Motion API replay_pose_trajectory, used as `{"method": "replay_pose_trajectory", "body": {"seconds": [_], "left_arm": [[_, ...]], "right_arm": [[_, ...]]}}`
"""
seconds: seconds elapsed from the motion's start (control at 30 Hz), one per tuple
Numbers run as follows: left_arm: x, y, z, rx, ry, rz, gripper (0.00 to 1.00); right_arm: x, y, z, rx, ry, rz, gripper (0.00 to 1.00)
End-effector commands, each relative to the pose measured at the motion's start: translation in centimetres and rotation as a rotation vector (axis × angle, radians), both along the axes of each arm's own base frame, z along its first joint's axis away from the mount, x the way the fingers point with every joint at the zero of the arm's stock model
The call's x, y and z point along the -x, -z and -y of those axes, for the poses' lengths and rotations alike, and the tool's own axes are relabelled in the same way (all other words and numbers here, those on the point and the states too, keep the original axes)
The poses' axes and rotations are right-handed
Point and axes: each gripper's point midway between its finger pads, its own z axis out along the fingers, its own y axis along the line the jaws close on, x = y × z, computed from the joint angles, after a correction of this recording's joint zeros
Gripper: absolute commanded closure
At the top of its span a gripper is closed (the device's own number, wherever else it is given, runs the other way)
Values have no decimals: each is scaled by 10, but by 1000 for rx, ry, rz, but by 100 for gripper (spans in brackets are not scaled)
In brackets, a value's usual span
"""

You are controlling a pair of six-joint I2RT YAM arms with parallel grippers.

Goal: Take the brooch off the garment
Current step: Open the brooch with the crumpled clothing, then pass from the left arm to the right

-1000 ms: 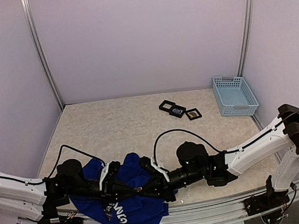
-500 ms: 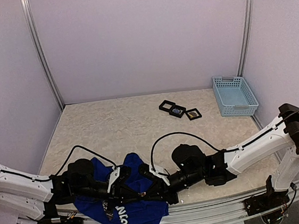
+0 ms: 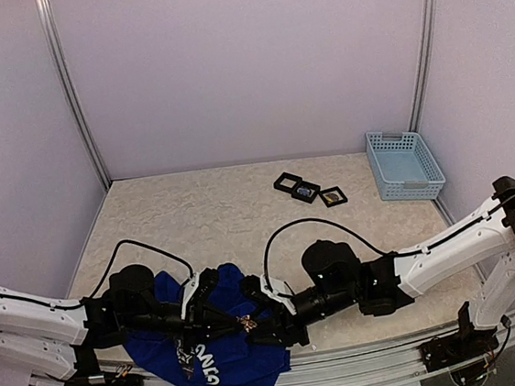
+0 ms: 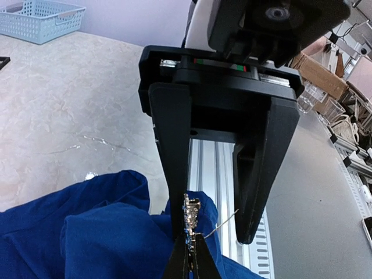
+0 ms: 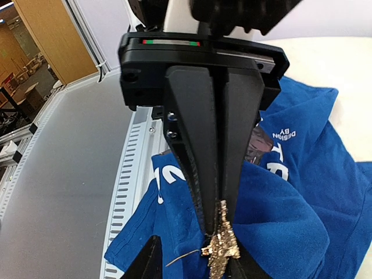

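The garment (image 3: 223,374) is a royal-blue T-shirt with white lettering, bunched at the table's near edge under both wrists. The brooch (image 3: 247,322) is small, gold and sparkly. My left gripper (image 3: 240,321) is shut on it. In the left wrist view the brooch (image 4: 192,216) stands above my closed left gripper (image 4: 192,247), with a fold of the garment (image 4: 87,232) behind and its thin pin sticking out free. My right gripper (image 3: 261,326) faces it, open, one finger beside the brooch. In the right wrist view, the brooch (image 5: 221,247) hangs between my right gripper's (image 5: 195,264) spread fingers, over the garment (image 5: 302,192).
A light-blue basket (image 3: 405,164) stands at the back right. Three small black square frames (image 3: 308,189) lie on the table left of it. A slotted aluminium rail (image 3: 368,363) runs along the near edge, just beside the grippers.
My right gripper has opened from shut and no longer pinches at the brooch. The left gripper stays shut on the brooch; both wrists shifted slightly over the shirt.
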Motion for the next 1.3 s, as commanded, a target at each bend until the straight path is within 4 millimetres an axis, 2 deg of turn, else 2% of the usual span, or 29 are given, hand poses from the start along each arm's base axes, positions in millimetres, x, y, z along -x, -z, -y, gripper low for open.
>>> {"method": "replay_pose_trajectory", "body": {"seconds": [0.0, 0.13, 0.17, 0.3, 0.47, 0.57, 0.7, 0.9, 1.27], "left_arm": [[-25, -14, -2, 35, -108, -10, 100], [-30, -16, -7, 48, -134, -10, 100], [-29, -17, -7, 53, -135, -8, 100], [-29, -22, -11, 74, -142, 2, 100], [-27, -26, -12, 92, -138, 9, 100], [-26, -27, -12, 97, -131, 13, 100], [-24, -29, -13, 106, -124, 16, 100], [-17, -33, -14, 131, -88, 20, 100], [-8, -35, -12, 148, -30, 21, 100]], "right_arm": [[15, -62, 5, -203, -67, 101, 54], [3, -81, 22, -255, 29, 152, 46], [-2, -88, 26, -272, 66, 164, 46], [-20, -93, 35, -276, 184, 181, 47], [-18, -82, 22, -232, 160, 139, 55], [-16, -73, 16, -215, 140, 118, 55], [-25, -65, 13, -186, 187, 114, 54], [-31, -58, 10, -157, 219, 100, 63], [-39, -40, 1, -100, 241, 70, 73]]}}
